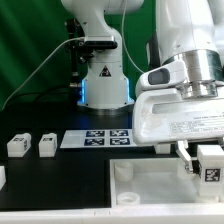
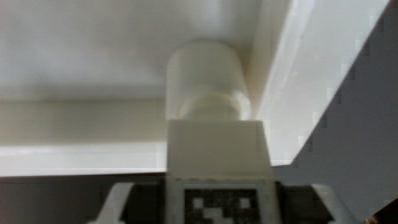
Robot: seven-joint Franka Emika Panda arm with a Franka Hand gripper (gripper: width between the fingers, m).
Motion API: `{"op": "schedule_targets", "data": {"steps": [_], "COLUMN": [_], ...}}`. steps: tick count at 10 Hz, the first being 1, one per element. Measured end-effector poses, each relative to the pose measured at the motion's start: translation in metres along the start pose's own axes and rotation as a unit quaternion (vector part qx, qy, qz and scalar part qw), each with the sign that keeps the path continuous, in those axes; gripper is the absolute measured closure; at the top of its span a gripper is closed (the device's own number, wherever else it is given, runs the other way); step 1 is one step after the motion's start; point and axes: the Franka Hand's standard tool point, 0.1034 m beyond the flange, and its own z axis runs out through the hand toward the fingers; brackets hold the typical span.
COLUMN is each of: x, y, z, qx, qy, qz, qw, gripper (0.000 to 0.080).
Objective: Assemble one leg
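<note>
My gripper point(image 1: 207, 160) is shut on a leg point(image 1: 210, 165), a stubby white post with a black-and-white tag, and holds it over the right end of the large white panel point(image 1: 150, 190). In the wrist view my gripper point(image 2: 217, 205) grips the leg point(image 2: 217, 130) by its tagged end. The leg's round far end points into the panel's point(image 2: 80, 125) corner by its raised rim; I cannot tell whether it touches. Two more legs point(image 1: 18, 145) point(image 1: 47, 145) lie on the black table at the exterior view's left. A third point(image 1: 2, 176) shows at the left edge.
The marker board point(image 1: 97, 138) lies flat in front of the robot base point(image 1: 105, 85). A green backdrop stands behind. The arm's white housing point(image 1: 180, 115) fills the exterior view's right side.
</note>
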Motion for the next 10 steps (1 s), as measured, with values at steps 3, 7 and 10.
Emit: {"op": "schedule_targets", "data": {"steps": [3, 7, 10], "x": [-0.0011, -0.0016, -0.0017], "y": [0.0004, 0.0005, 0.0006], "z": [0.0004, 0.0006, 0.0007], "qx": [0.0, 0.0, -0.001], "qy": [-0.001, -0.001, -0.001], "qz": [0.0, 0.0, 0.0], "qw": [1.0, 1.0, 1.0], "gripper": [0.0234, 0.0155, 0.0151]}}
